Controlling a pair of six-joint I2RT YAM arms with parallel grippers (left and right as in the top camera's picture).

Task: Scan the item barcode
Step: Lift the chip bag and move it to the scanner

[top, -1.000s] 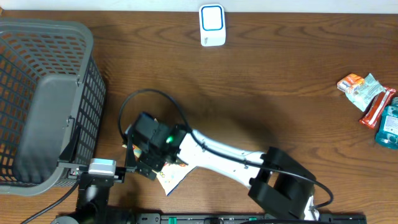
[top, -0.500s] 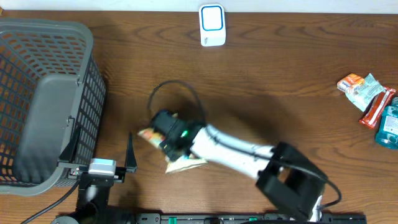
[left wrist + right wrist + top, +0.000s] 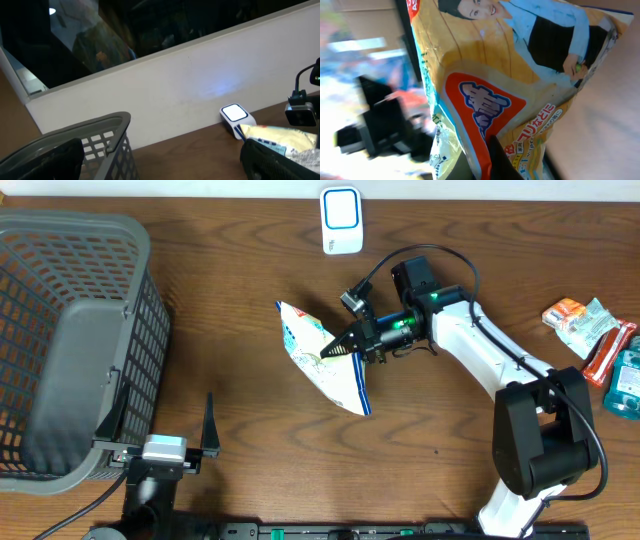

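One scanner (image 3: 341, 220) sits on wooden table (image 3: 250, 300) near wall (image 3: 175, 90).

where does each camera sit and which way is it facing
Overhead: above the table, looking straight down at the basket, scanner and snack bag pinched in the right fingers.
Left wrist: low beside the basket, facing the back wall and scanner; the left fingers fill the bottom corners.
Right wrist: close up on the snack bag, both fingers at the bottom.
Shared: all three show the bag.

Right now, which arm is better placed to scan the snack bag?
The right: its jaws are shut on the snack bag, near the white scanner; the left arm sits empty by the basket.
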